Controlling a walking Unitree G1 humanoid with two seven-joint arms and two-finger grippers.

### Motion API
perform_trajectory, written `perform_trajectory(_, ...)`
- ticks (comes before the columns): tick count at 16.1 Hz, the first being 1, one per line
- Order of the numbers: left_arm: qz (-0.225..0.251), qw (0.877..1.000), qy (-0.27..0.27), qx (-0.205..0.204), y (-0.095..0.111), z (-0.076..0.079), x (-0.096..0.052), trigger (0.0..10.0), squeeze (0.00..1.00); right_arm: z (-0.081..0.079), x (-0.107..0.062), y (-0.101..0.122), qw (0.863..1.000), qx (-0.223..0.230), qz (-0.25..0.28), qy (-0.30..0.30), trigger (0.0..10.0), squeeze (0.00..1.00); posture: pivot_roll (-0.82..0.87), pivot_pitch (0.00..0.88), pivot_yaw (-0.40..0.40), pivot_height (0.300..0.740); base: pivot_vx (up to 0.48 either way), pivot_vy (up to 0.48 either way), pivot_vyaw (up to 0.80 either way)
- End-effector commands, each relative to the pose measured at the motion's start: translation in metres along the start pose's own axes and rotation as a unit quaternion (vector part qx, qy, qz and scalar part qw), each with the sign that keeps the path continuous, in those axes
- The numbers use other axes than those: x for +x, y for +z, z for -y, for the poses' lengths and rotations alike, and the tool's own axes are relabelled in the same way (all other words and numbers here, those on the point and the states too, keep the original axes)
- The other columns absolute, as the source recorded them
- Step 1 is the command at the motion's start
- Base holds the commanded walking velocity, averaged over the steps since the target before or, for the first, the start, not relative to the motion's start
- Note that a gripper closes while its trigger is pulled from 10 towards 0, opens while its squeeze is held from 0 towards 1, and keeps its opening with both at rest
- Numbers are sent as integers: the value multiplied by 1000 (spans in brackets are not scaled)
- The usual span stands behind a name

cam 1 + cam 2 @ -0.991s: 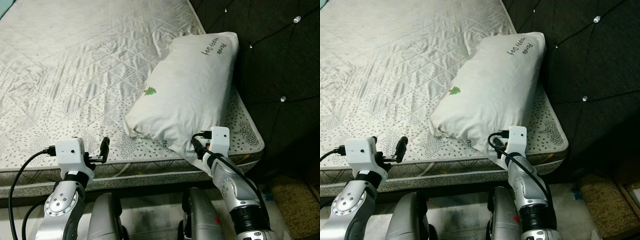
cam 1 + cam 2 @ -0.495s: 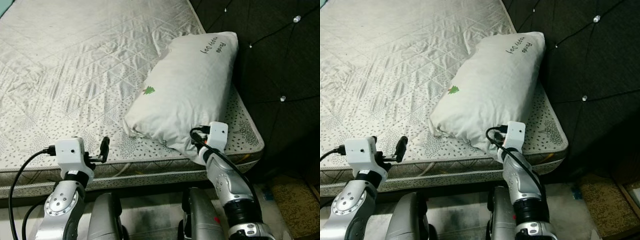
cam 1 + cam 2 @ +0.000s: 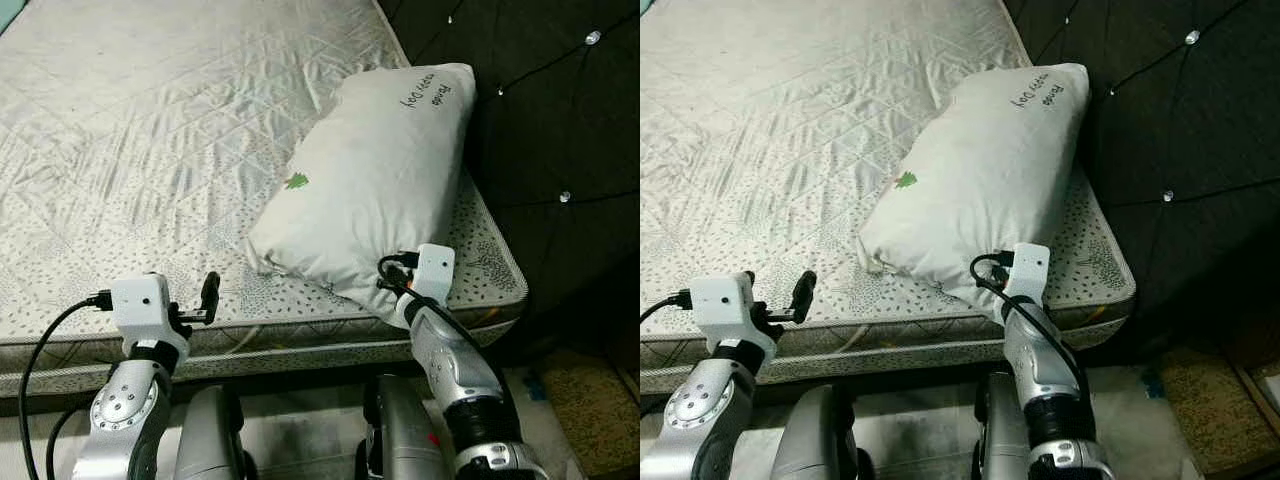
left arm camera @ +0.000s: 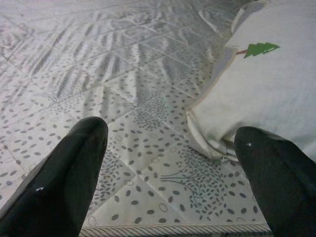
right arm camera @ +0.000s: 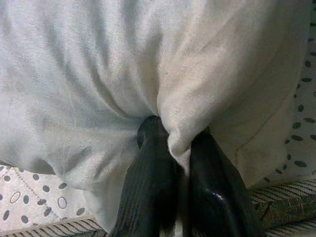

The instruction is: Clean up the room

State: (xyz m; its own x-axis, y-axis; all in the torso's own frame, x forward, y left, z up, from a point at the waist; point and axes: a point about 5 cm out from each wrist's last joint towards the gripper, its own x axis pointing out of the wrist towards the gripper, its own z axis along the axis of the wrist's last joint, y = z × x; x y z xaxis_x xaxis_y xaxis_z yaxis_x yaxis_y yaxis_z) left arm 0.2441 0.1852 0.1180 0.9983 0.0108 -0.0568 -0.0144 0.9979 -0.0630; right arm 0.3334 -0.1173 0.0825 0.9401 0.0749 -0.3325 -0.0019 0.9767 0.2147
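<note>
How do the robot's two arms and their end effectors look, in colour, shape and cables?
Both arms are silver metal with rounded joints. Each wrist carries a white box with a black cable looping from it. The left end effector has two long, glossy black fingers with rounded tips. The right end effector has the same black fingers. The right arm has a black band near its lower end.

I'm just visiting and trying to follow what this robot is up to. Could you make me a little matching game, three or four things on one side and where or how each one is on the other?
Things:
1. pillow
2. left gripper
3. right gripper
4. headboard

States:
A. dark and tufted, beside the mattress
B. open, at the mattress's near edge
C. lying on the mattress against the dark padding
D. pinching a fold of white cloth

Pairs: 1-C, 2-B, 3-D, 4-A
</note>
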Motion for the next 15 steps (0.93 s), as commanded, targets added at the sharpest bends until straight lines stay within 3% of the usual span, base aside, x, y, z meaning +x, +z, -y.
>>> perform_trajectory(1, -3, 1000, -1, 3, -2, 1, 1, 10000, 0, -8, 2, -2, 1000, 1, -6, 17, 0, 0, -15, 162, -31, 586, 0, 0, 0)
perform_trajectory(4, -1, 1000, 0, 2, -2, 1, 1, 10000, 0, -6, 5, 3, 1000, -5, 2, 17, 0, 0, -10, 141, -26, 586, 0, 0, 0)
perform_trajectory(6, -1, 1000, 1, 2, -4, 0, 2, 10000, 0, 5, 11, 15, 1000, -15, 22, 3, 0, 0, -8, 122, -28, 586, 0, 0, 0)
perform_trajectory(10, 3, 1000, 2, 1, -5, 1, 6, 10000, 0, 43, 23, 62, 995, -45, 67, -57, 0, 0, -10, 91, -30, 586, 0, 0, 0)
perform_trajectory(15, 3, 1000, 2, 1, -5, 1, 6, 10000, 0, 43, 23, 62, 995, -45, 67, -57, 0, 0, -10, 91, -30, 586, 0, 0, 0)
